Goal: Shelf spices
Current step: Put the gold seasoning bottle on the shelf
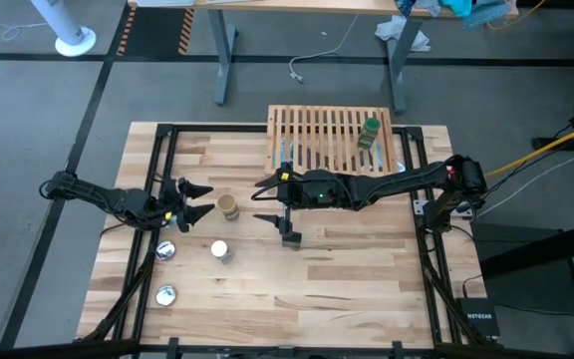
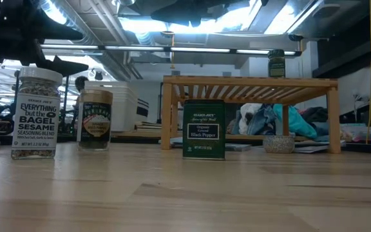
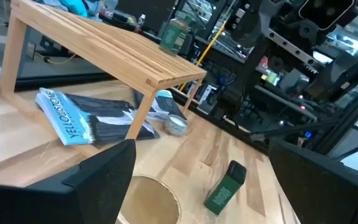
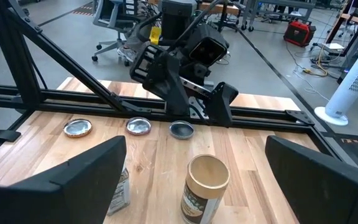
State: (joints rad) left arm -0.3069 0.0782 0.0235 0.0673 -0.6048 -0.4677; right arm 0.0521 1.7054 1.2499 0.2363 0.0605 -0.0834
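- Clear white-capped bagel-seasoning jar (image 2: 37,113) stands nearest the low camera on the butcher-block desk (image 1: 347,289), just past the left pincer (image 1: 203,198), whose fingers gape wide and hold nothing.
- Squat tan-brown round jar (image 1: 228,206) sits between both pincers.
- Right pincer (image 1: 266,200), spread wide and empty, hovers beside the dark squarish pepper tin (image 1: 291,238).
- Green-lidded jar (image 1: 370,133) stands on the light wooden slatted shelf (image 1: 312,135) behind that pincer.

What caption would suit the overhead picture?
Two open grippers, left and right, flank a brown jar; one green-lidded jar already stands on the shelf.
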